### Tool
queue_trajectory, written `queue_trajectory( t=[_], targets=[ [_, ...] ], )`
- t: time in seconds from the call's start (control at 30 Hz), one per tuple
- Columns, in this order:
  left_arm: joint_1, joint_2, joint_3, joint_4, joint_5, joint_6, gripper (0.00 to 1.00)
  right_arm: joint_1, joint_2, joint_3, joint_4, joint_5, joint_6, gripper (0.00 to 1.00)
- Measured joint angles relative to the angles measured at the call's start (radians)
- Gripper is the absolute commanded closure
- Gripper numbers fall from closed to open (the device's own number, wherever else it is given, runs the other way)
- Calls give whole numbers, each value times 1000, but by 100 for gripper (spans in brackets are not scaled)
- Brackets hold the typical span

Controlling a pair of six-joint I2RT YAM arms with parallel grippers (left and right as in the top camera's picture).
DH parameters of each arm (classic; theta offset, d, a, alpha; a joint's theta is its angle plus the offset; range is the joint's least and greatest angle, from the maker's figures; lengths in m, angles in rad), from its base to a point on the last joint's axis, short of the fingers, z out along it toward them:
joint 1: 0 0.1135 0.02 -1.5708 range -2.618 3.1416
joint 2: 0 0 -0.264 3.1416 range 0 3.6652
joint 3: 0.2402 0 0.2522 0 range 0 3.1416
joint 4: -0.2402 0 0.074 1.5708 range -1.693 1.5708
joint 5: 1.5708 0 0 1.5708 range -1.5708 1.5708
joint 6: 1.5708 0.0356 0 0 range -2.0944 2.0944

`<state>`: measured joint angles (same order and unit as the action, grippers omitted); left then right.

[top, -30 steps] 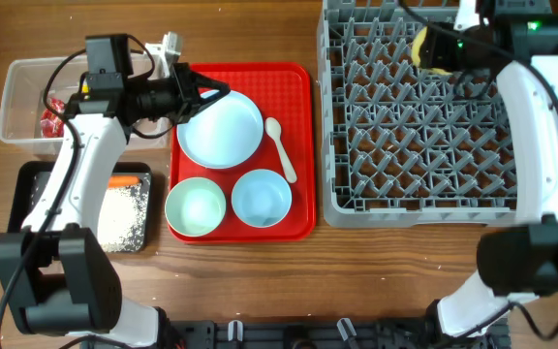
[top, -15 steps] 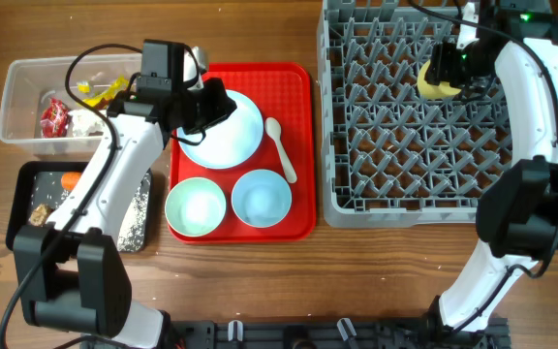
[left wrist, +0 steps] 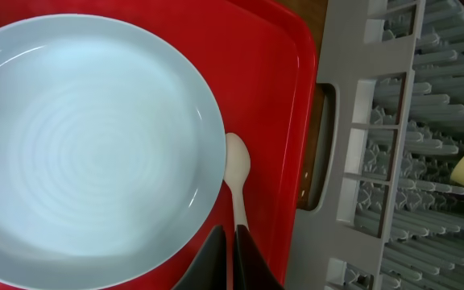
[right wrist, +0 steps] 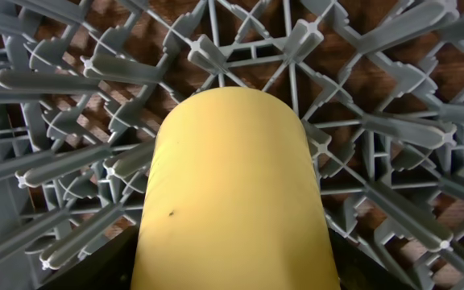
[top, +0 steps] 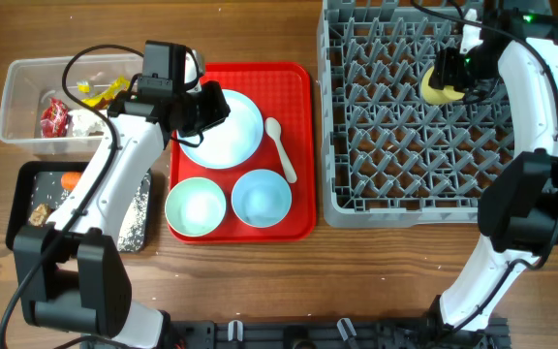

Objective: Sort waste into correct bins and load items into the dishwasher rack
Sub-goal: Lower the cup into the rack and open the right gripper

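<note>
My left gripper (top: 223, 105) is shut and empty. It hovers over the left part of the light blue plate (top: 232, 136) on the red tray. In the left wrist view its closed fingertips (left wrist: 234, 239) sit over the handle of the white spoon (left wrist: 236, 165), beside the plate (left wrist: 87, 153). My right gripper (top: 446, 81) is shut on the small yellow cup (top: 439, 89) and holds it low over the grey dishwasher rack (top: 415, 194). In the right wrist view the cup (right wrist: 232, 177) hangs above the rack's pegs (right wrist: 377, 129). The pale green bowl (top: 196, 206) and the light blue bowl (top: 262, 198) stand on the tray.
The clear tub (top: 17, 78) holds a red wrapper (top: 53, 116), a yellow wrapper (top: 100, 89) and white tissue (top: 87, 122). The black tray (top: 27, 184) holds the carrot (top: 71, 179), rice (top: 134, 218) and a brown lump (top: 37, 215). The red tray (top: 303, 116) lies close beside the rack.
My left arm has come down lower over the plate. My right gripper has carried the yellow cup nearer and lower over the rack.
</note>
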<state>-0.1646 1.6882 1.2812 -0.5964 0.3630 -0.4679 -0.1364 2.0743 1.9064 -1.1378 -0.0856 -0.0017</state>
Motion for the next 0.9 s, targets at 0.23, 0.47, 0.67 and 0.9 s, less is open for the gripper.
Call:
queue_trajectory(
  t=[0.23,0.47,0.67,0.9],
  targets=[
    [0,0,0,0,0,0,95,0,2,0,1,0,-5,67],
    [0,0,0,0,0,0,94,0,52,0,37,-5,-8,60],
    [0,0,0,0,0,1,87,0,67,0,47,-11,-8,36],
    [0,0,0,0,0,1,87,0,67,0,51,-12,-22,4]
  ],
)
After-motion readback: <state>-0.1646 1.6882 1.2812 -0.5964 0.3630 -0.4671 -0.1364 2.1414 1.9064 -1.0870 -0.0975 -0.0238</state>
